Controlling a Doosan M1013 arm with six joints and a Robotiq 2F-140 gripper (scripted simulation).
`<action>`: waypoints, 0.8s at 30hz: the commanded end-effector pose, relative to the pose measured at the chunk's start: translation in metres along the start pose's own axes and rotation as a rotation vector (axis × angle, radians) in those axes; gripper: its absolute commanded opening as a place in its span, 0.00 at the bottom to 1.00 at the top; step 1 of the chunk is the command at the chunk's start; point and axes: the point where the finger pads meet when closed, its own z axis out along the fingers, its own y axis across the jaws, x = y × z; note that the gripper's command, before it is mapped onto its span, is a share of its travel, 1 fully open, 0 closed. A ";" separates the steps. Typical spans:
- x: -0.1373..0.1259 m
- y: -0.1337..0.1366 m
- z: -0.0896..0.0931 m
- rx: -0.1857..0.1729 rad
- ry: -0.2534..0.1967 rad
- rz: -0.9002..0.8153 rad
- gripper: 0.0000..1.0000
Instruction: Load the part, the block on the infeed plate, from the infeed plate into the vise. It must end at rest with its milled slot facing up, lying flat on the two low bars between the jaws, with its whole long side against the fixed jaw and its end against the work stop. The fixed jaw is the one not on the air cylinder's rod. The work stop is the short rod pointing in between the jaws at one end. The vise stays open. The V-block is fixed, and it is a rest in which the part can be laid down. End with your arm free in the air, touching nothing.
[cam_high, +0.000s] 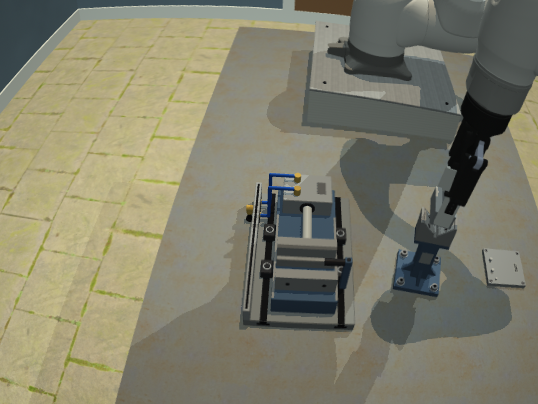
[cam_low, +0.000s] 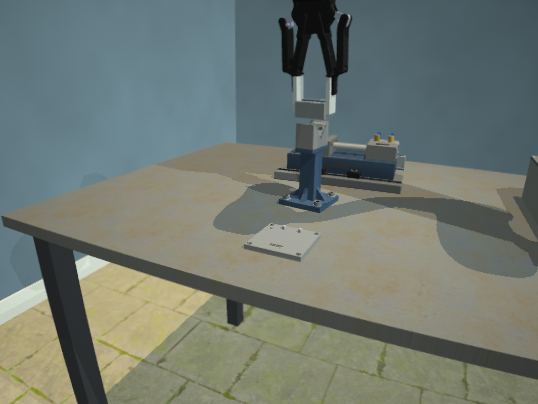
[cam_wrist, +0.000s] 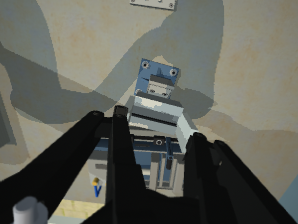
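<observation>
My gripper (cam_low: 313, 102) is shut on the part (cam_low: 311, 109), a light grey block, across its width. It hangs just above the V-block (cam_low: 311, 136), which stands on a blue pedestal (cam_low: 308, 192); a small gap shows between them. In the top view the part (cam_high: 440, 203) sits over the V-block (cam_high: 434, 234). In the wrist view the part (cam_wrist: 153, 118) lies between my fingers, over the pedestal base (cam_wrist: 159, 75). The infeed plate (cam_low: 283, 241) is bare. The vise (cam_high: 305, 250) stands open to the left, with the fixed jaw (cam_high: 305, 281) and work stop (cam_high: 334, 261).
The air cylinder (cam_high: 306, 197) with blue hoses sits at the vise's far end. A long rail (cam_high: 255, 243) runs along the vise's left side. My arm's raised mounting block (cam_high: 380, 85) stands at the back of the table.
</observation>
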 end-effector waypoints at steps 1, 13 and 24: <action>-0.002 -0.001 0.000 -0.001 0.023 -0.001 0.00; -0.003 -0.001 0.000 -0.001 0.066 -0.001 0.00; -0.004 -0.001 0.000 -0.001 0.082 -0.001 0.00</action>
